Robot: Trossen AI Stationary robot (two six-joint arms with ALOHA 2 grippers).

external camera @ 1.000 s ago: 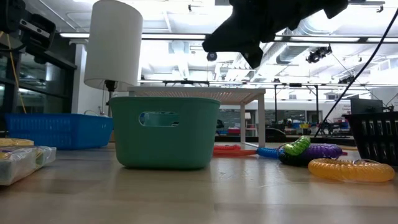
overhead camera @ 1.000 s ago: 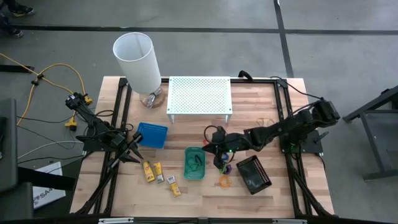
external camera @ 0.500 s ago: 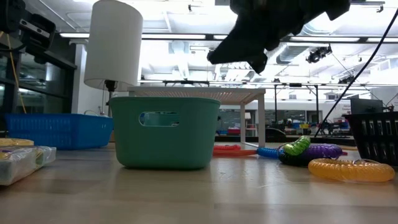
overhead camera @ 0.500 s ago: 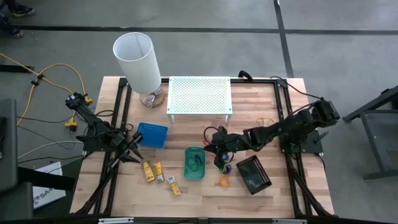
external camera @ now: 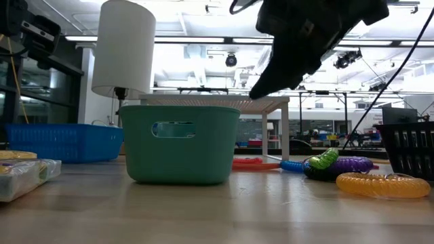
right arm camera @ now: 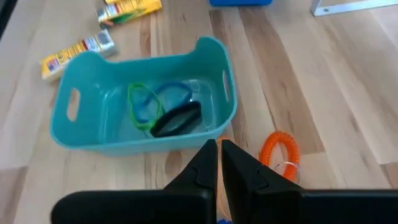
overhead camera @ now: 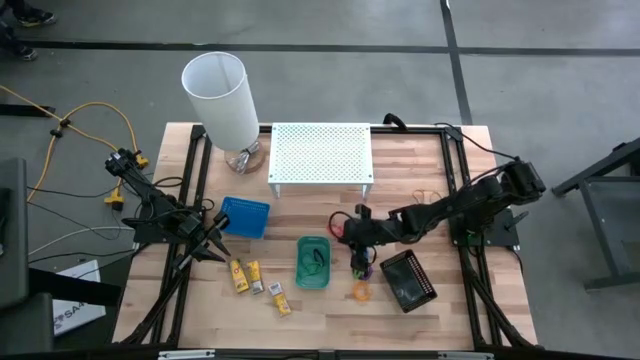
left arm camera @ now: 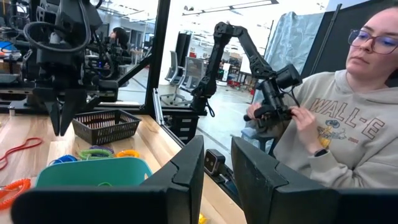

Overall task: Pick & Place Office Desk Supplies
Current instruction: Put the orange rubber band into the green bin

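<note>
A green tray (overhead camera: 313, 262) stands mid-table with thin green and blue rings and a dark one lying in it (right arm camera: 163, 112). Coiled rings lie on the wood to its right: orange (right arm camera: 280, 155), purple (overhead camera: 362, 271), with green (external camera: 325, 159) and blue (external camera: 291, 165) ones beside them. Three yellow-and-white blocks (overhead camera: 255, 280) rest on the table left of the tray. My right gripper (overhead camera: 356, 260) hangs shut and empty above the table, just right of the tray, slanting down; in its wrist view its fingers (right arm camera: 217, 158) meet. My left gripper (overhead camera: 212, 245) waits open at the left edge.
A blue tray (overhead camera: 245, 216) sits left of centre, and a black mesh basket (overhead camera: 407, 280) at the near right. The white perforated shelf (overhead camera: 321, 153) and the white lamp (overhead camera: 220, 95) stand at the far side. A red ring (overhead camera: 340, 218) lies by the shelf. A person sits beyond the table (left arm camera: 336, 118).
My right gripper has tipped its fingers downward and sunk a little, beside the green tray's right wall. Nothing on the table has moved.
</note>
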